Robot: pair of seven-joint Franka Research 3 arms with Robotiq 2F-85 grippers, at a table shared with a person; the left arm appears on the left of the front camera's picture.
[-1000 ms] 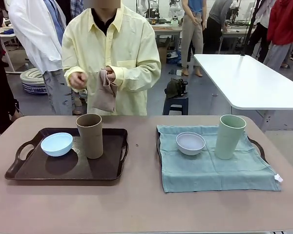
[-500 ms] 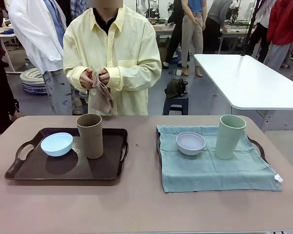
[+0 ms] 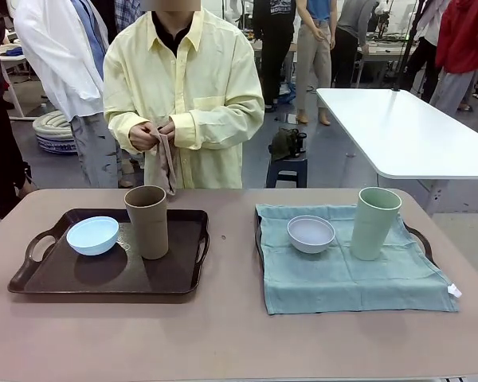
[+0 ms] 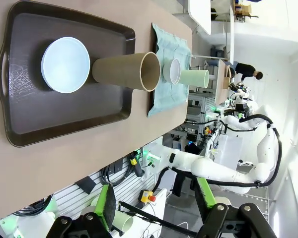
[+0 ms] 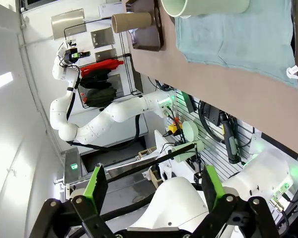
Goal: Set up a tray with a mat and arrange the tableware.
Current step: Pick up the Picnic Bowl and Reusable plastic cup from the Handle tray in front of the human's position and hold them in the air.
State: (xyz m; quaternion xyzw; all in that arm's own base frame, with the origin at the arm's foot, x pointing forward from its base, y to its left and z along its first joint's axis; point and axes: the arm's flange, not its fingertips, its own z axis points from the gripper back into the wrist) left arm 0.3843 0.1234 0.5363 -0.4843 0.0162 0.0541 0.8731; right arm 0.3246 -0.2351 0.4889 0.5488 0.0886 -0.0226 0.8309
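A dark brown tray (image 3: 32,274) on the left holds a pale blue bowl (image 3: 92,235) and a tan-brown cup (image 3: 147,221). On the right, a teal-green mat (image 3: 342,278) covers a second tray (image 3: 421,239); a greyish white bowl (image 3: 311,233) and a pale green cup (image 3: 375,223) stand on it. The person's hands (image 3: 147,135) hold a brownish cloth (image 3: 164,163) above the far edge. My left gripper (image 4: 156,208) is open, raised off the table's near edge. My right gripper (image 5: 154,193) is open, off the table edge near the mat (image 5: 238,34) and green cup (image 5: 208,6).
Bare tabletop (image 3: 231,318) runs between the two trays and along the near edge. A white table (image 3: 398,127) and a stool with a bag (image 3: 287,147) stand behind. Several people move about in the background.
The person has brought both hands together and lowered the brownish cloth closer to the body. The tableware, the trays and the mat have not moved.
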